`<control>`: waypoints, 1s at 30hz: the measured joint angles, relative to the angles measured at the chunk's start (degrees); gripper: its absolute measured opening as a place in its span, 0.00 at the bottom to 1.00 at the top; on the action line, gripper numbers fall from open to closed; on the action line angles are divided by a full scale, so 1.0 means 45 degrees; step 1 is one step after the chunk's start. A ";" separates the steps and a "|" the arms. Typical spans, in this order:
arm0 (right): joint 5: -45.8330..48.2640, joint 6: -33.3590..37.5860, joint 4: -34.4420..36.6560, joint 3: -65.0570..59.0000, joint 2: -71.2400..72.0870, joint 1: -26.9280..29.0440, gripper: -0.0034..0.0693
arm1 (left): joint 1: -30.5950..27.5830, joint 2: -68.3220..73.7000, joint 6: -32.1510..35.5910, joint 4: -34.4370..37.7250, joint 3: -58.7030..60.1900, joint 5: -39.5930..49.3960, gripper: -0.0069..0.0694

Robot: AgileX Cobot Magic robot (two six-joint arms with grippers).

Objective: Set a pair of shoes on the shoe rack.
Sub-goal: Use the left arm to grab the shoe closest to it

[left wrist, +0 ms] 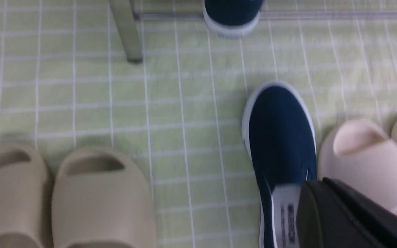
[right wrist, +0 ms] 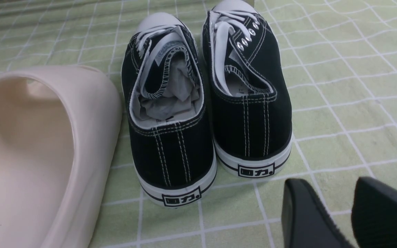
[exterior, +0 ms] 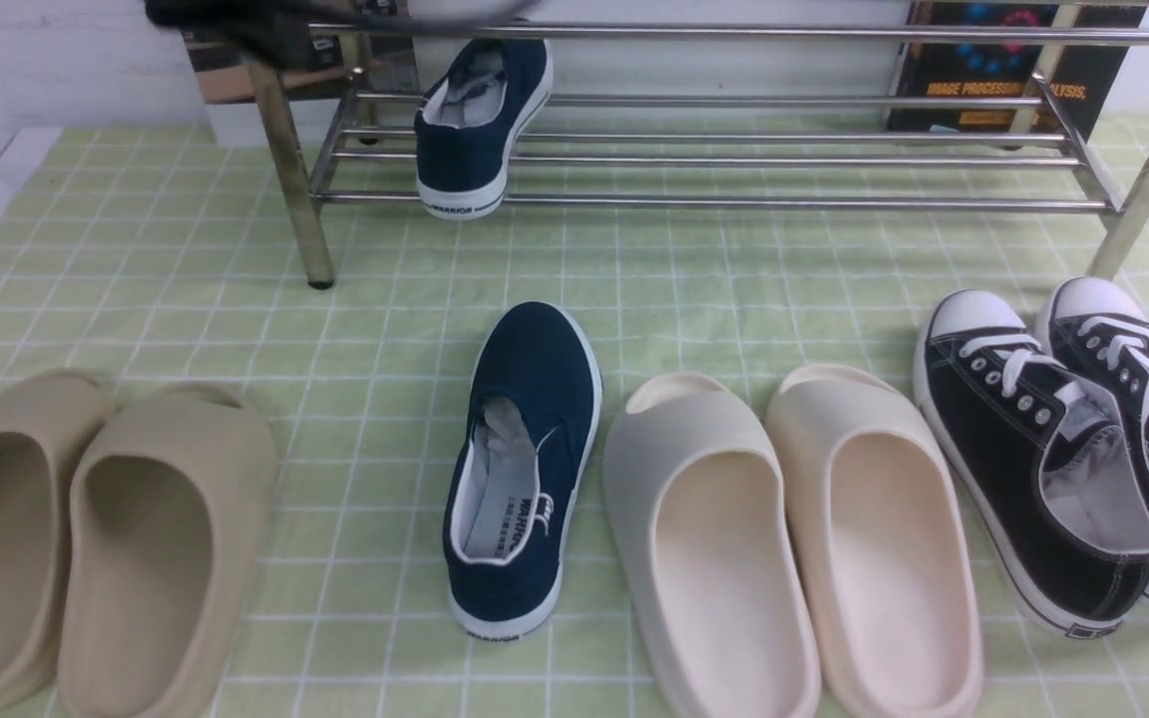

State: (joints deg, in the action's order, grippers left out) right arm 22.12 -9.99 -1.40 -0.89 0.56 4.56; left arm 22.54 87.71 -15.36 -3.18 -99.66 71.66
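Navy canvas on the rack: one navy shoe (exterior: pixel 480 120) is sitting on the lower bars of the shoe rack (exterior: pixel 734 160), toward its left end, with its toe pointing at the wall and its white heel overhanging the front bar.
Navy canvas on the floor: the second navy shoe (exterior: pixel 525 459) is lying upright on the green checked cloth (exterior: pixel 186 249) in front of the rack, between the beige slides (exterior: pixel 166 558) and the cream slides (exterior: pixel 709 538), just beside the nearer cream one.
Step in hand: the task is looking half done to me, and the second navy shoe is waiting to be fetched.
Left gripper (left wrist: pixel 336 213): it is showing as one blurred dark mass at the top of my front view, so I cannot tell whether its jaws are apart or together.
Right gripper (right wrist: pixel 329 193): its fingers are standing apart with cloth showing between them. It is hovering behind the heels of the black sneakers (right wrist: pixel 171 113), gripping nothing.
Next move: I am expecting it to call for a pinch on the heel collar, a lift over the front bar, and a toe-first landing beside the first shoe.
Rack contents: only that one shoe is resting on the lower shelf, and the upper level is running out of view.
Shoe contents: crumpled paper is filling the toe of the second navy shoe and both black sneakers.
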 joint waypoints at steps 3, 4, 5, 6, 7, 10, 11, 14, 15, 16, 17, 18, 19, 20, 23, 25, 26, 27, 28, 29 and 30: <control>0.0000 0.0000 0.0000 0.0000 0.0000 0.0000 0.39 | 0.0846 -0.0605 -0.0172 0.0048 0.2826 -0.0076 0.07; 0.0000 0.0000 0.0000 0.0000 0.0000 0.0000 0.39 | 0.1084 -0.0698 -0.0295 0.0091 0.3792 -0.0282 0.07; 0.0000 0.0000 0.0000 0.0000 0.0000 0.0000 0.39 | 0.1299 -0.0724 -0.0469 0.0137 0.4687 -0.0698 0.07; 0.0000 0.0000 0.0000 0.0000 0.0000 0.0000 0.39 | 0.1376 -0.0724 -0.0574 0.0210 0.5344 -0.1041 0.07; 0.0000 0.0000 0.0000 0.0000 0.0000 0.0000 0.39 | 0.1458 -0.0687 -0.0692 0.0343 0.6076 -0.1490 0.07; 0.0000 0.0000 0.0000 0.0000 0.0000 0.0000 0.39 | 0.1506 -0.0548 -0.0880 0.0863 0.7552 -0.2625 0.07; 0.0000 0.0000 0.0000 0.0000 0.0000 0.0000 0.39 | 0.1506 -0.0533 -0.0897 0.0894 0.7608 -0.2625 0.07; 0.0000 0.0000 0.0000 0.0000 0.0000 0.0000 0.39 | 0.1506 -0.0059 -0.0911 0.1256 0.8027 -0.3469 0.09; 0.0000 0.0000 0.0000 0.0000 0.0000 0.0000 0.39 | 0.1506 0.0074 -0.0916 0.1335 0.8044 -0.3688 0.10; 0.0000 0.0000 0.0000 0.0000 0.0000 0.0000 0.39 | 0.1506 0.0174 -0.0916 0.1381 0.8042 -0.3920 0.12; 0.0000 0.0000 0.0000 0.0000 0.0000 0.0000 0.39 | 0.1506 0.0308 -0.0916 0.1438 0.8042 -0.4155 0.14; 0.0000 0.0000 0.0000 0.0000 0.0000 0.0000 0.39 | 0.1506 0.0449 -0.0916 0.1466 0.8042 -0.4328 0.17; 0.0000 0.0000 0.0000 0.0000 0.0000 0.0000 0.39 | 0.1506 0.0592 -0.0928 0.1498 0.8042 -0.4546 0.20; 0.0000 0.0000 0.0000 0.0000 0.0000 0.0000 0.39 | 0.1506 0.0744 -0.0963 0.1548 0.8042 -0.4767 0.24; 0.0000 0.0000 0.0000 0.0000 0.0000 0.0000 0.39 | 0.1506 0.1208 -0.1310 0.1586 0.8042 -0.5542 0.39; 0.0000 0.0000 0.0000 0.0000 0.0000 0.0000 0.39 | 0.1506 0.1483 -0.1583 0.1573 0.8042 -0.6040 0.47; 0.0000 0.0000 0.0000 0.0000 0.0000 0.0000 0.39 | 0.1506 0.1513 -0.1607 0.1573 0.8042 -0.6096 0.48; 0.0000 0.0000 0.0000 0.0000 0.0000 0.0000 0.39 | 0.1506 0.1763 -0.1780 0.1573 0.8042 -0.6485 0.52; 0.0000 0.0000 0.0000 0.0000 0.0000 0.0000 0.39 | 0.1506 0.1924 -0.1842 0.1563 0.8042 -0.6708 0.55; 0.0000 0.0000 0.0000 0.0000 0.0000 0.0000 0.39 | 0.1506 0.2098 -0.1873 0.1563 0.8042 -0.6812 0.56; 0.0000 0.0000 0.0000 0.0000 0.0000 0.0000 0.39 | 0.1506 0.2258 -0.1906 0.1563 0.8042 -0.6900 0.56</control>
State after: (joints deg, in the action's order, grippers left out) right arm 22.12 -9.99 -1.40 -0.89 0.56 4.56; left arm 29.32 97.87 -23.94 3.86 -63.47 40.61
